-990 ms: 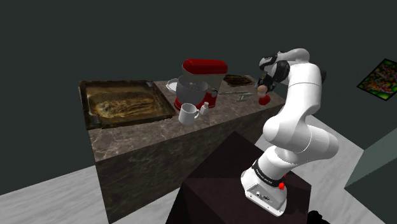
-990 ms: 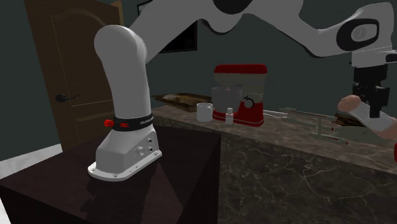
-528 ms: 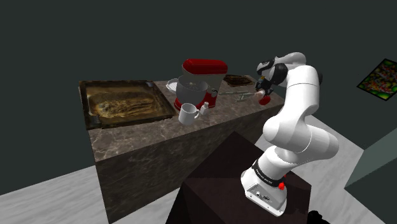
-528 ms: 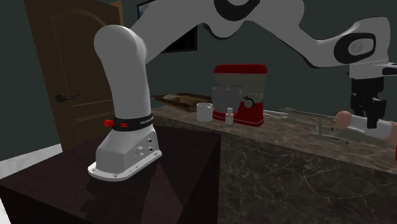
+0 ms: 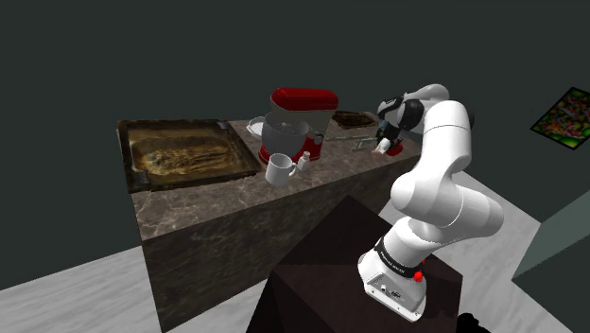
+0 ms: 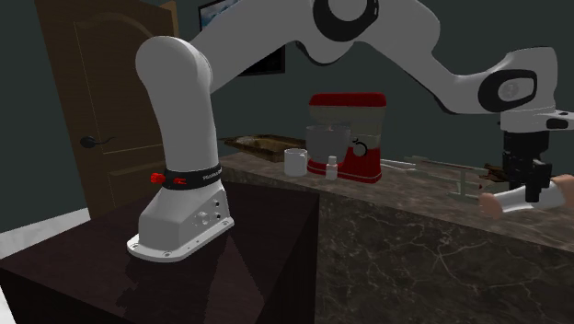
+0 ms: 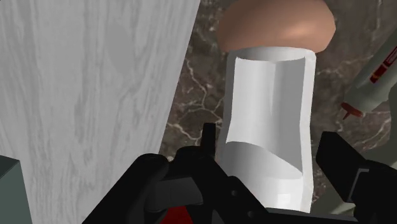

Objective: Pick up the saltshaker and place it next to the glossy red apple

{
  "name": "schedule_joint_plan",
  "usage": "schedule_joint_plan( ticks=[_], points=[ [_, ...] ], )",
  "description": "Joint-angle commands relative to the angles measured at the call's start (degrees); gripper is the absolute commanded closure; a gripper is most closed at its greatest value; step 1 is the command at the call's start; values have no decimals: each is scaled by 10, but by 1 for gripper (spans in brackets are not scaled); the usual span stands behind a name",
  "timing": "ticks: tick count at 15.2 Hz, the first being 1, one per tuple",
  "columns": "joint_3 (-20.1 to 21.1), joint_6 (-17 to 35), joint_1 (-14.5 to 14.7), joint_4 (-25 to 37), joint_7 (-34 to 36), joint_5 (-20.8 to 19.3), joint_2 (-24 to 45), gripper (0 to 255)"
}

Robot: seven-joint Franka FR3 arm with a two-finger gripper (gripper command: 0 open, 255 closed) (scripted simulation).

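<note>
My gripper (image 6: 527, 184) is shut on the saltshaker (image 6: 511, 202), a white body with a tan-brown cap. It hangs tilted just above the dark marble counter (image 6: 414, 198) at the second exterior view's right. In the wrist view the shaker's white body (image 7: 270, 127) sits clasped between my two black fingers (image 7: 191, 175), with its cap (image 7: 277, 25) pointing away from the hand. In the shoulder view my gripper (image 5: 383, 142) is low over the counter's far end. A small red shape beside it looks like the apple (image 5: 395, 149).
A red stand mixer (image 5: 301, 123), a white mug (image 5: 280, 169) and a small white bottle (image 5: 303, 161) stand mid-counter. A brown tray (image 5: 184, 151) fills the counter's left end. A slim utensil with red marks (image 7: 382, 63) lies beside the shaker. Grey floor (image 7: 83, 95) lies past the counter edge.
My gripper has come down toward the counter with the saltshaker, drifting to the shoulder view's left. The shaker now lies more level and lower than before.
</note>
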Motion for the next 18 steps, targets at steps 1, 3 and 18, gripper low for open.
schedule_joint_plan(
  ticks=[1,3,18],
  points=[
    [1,8,-1,3,0,1,10,255],
    [2,14,-2,7,1,2,21,255],
    [4,15,-7,38,2,3,52,0]
  ],
)
